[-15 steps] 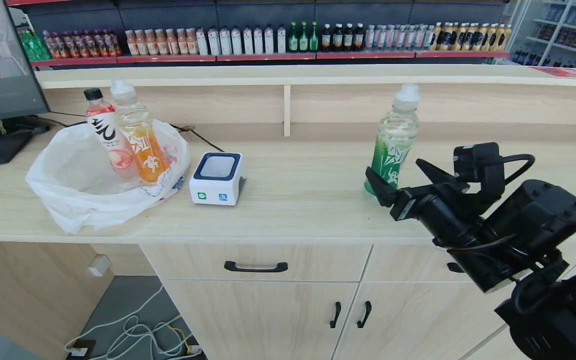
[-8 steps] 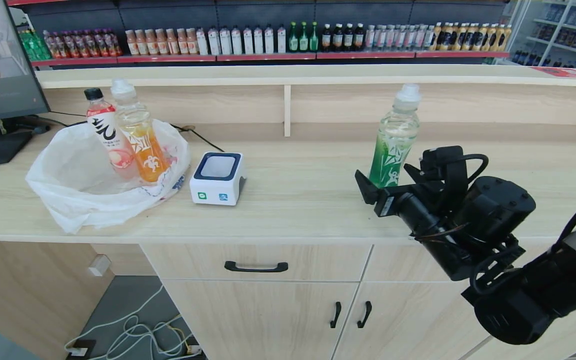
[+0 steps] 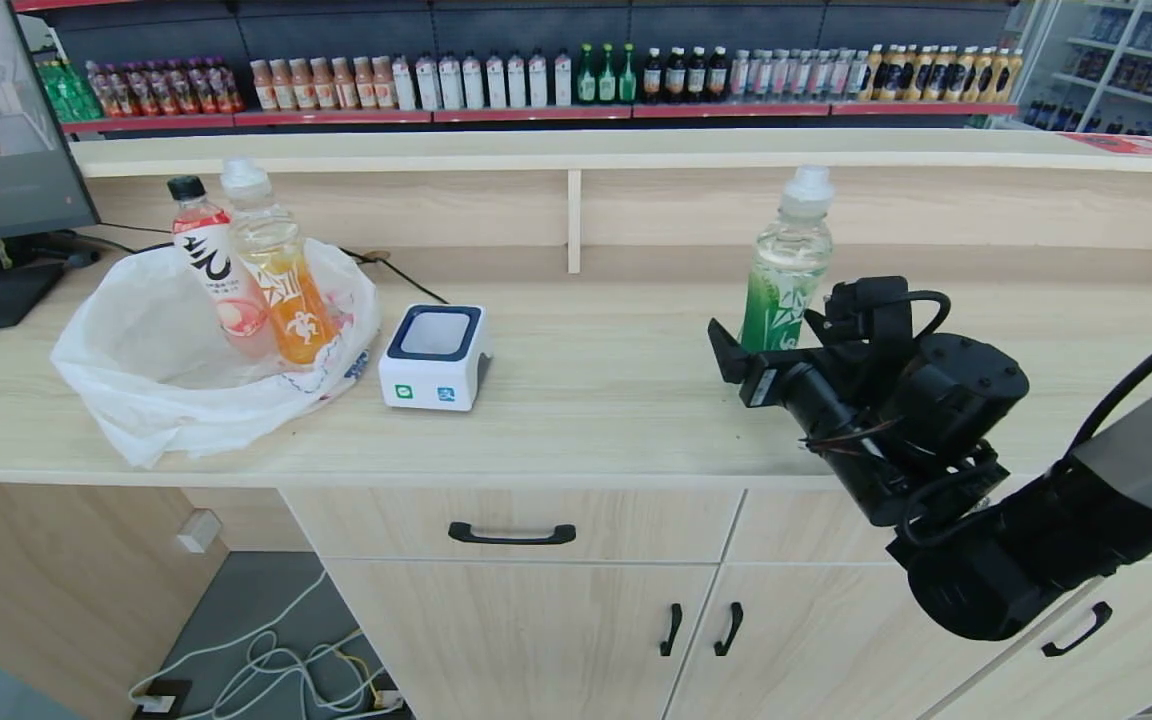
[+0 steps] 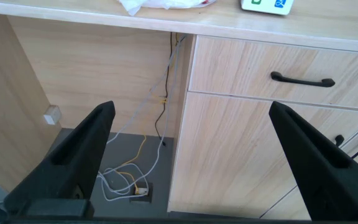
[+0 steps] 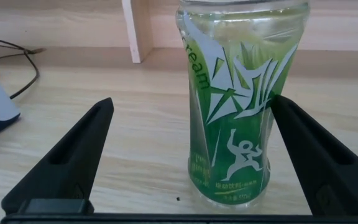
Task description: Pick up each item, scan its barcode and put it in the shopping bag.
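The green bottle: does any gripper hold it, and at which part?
Nothing is held. The green bottle stands on the counter between the open fingers of the right gripper, level with its label, not clamped. The left gripper is open and empty.

The right claw [image 3: 772,342] is wide open, and the green drink bottle [image 3: 788,262] stands up straight on the surface [image 3: 586,400] between its two fingers.

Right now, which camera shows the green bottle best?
Right wrist view: the green bottle stands close, label facing, by the open fingers. Head view: the right gripper covers its base. Left wrist view faces cabinets.
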